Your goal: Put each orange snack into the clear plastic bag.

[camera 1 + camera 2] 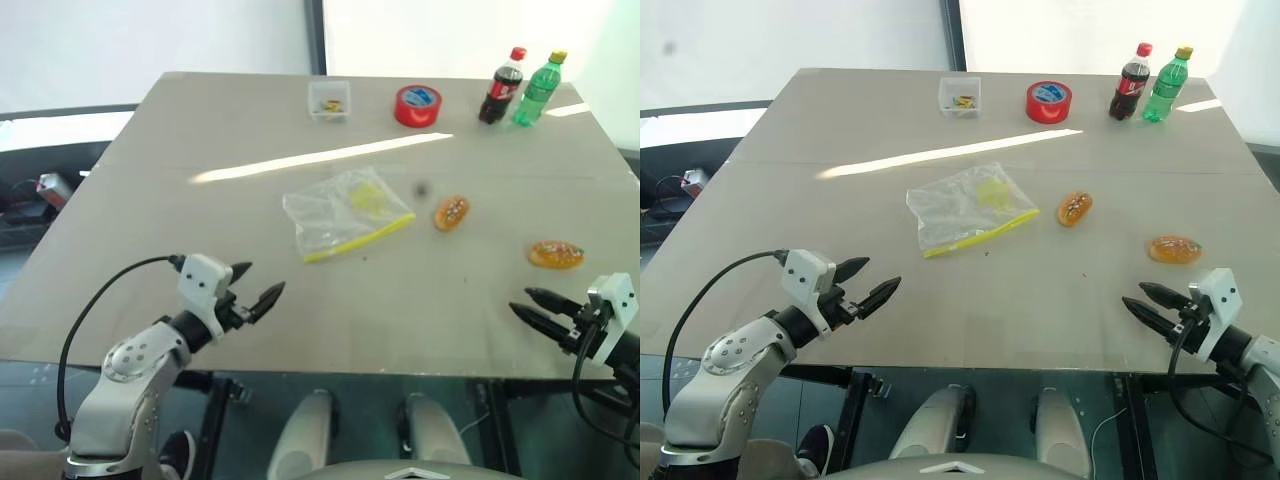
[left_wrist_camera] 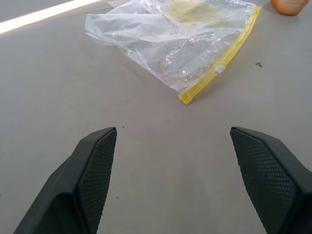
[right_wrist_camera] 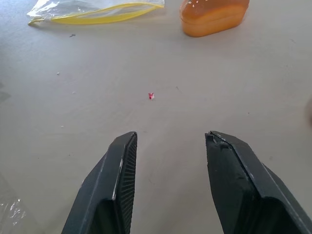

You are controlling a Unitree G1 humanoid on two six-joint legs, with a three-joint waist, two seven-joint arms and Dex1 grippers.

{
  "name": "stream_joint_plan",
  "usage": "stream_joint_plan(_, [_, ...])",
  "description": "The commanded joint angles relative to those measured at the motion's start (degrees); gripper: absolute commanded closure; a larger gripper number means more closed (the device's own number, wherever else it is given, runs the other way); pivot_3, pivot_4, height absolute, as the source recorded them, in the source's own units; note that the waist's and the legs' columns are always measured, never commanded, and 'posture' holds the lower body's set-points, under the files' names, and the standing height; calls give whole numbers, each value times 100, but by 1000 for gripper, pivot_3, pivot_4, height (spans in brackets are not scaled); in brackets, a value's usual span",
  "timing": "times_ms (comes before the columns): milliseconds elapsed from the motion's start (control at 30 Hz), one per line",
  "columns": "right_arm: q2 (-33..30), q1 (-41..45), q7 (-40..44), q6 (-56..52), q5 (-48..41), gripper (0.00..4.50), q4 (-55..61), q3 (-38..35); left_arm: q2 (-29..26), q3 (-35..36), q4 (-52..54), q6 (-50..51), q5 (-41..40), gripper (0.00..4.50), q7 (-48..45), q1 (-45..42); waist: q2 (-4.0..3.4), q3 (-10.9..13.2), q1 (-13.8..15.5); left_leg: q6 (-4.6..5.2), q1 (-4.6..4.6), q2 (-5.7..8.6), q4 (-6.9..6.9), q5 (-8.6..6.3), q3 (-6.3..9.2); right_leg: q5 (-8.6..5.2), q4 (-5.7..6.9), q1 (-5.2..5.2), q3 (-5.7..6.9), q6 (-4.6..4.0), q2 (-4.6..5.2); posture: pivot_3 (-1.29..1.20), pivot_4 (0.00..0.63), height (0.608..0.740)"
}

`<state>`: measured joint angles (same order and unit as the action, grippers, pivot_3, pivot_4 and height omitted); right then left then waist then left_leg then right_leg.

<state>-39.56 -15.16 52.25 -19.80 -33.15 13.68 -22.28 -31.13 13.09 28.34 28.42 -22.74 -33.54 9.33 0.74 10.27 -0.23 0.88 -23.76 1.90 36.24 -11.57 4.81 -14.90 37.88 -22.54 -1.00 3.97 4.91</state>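
Clear plastic bag (image 1: 345, 213): flat mid-surface, empty. Orange snacks (image 1: 451, 212) (image 1: 556, 254): loose beside it. Left claw (image 1: 257, 290), right claw (image 1: 532, 307): both apart, empty, poised at near edge.

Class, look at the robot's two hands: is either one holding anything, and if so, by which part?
Nothing is held. The left hand and right hand are both open and empty above the table.

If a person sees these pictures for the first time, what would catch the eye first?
Probably the two orange snacks on the grey table, right of the clear plastic bag lying mid-table. Next, the open left gripper and right gripper near the table's front edge, holding nothing.
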Motion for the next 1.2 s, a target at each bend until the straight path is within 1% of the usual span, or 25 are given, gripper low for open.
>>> stream_joint_plan(33, [-50, 8, 60, 129, -54, 2266, 68, -238, -27, 79, 62, -98, -87, 572, -27, -66, 0, 0, 2, 0, 0, 0, 0, 0, 0, 0, 0, 0, 0, 0, 0, 0, 150, 740])
stream_joint_plan(633, [-122, 191, 216, 199, 15, 2266, -117, -210, 133, 3, 302, -33, -93, 572, 92, 131, 0, 0, 15, 0, 0, 0, 0, 0, -1, 0, 0, 0, -1, -1, 0, 0, 150, 740])
stream_joint_plan(933, [-96, 232, 233, 252, 107, 2266, -38, -138, 113, 15, 384, 38, -116, 572, 133, 199, 0, 0, 36, 0, 0, 0, 0, 0, -1, 0, -1, 0, -1, -1, 0, 0, 150, 740])
stream_joint_plan(1033, [-121, 280, 233, 109, 4, 2266, 263, -59, 109, -94, 377, 287, -56, 572, 294, 5, 0, 0, 43, 0, 0, 0, 0, 0, -1, 0, -1, 0, 0, -1, 0, 0, 150, 740])
stream_joint_plan(1133, [-184, 483, 153, -317, -283, 2266, 698, 73, 259, -107, 354, 882, -297, 572, 626, -522, 0, 0, 64, 0, 0, 0, 3, 0, 1, 0, 2, 0, 1, 0, -2, 0, 150, 740])
stream_joint_plan(1200, [-206, 685, 46, -541, -416, 2266, 977, 171, 232, -216, 250, 970, -207, 572, 665, -758, 0, 0, 66, 0, 1, -1, 9, 0, 4, 1, 4, 4, 4, 2, -4, 0, 150, 740])
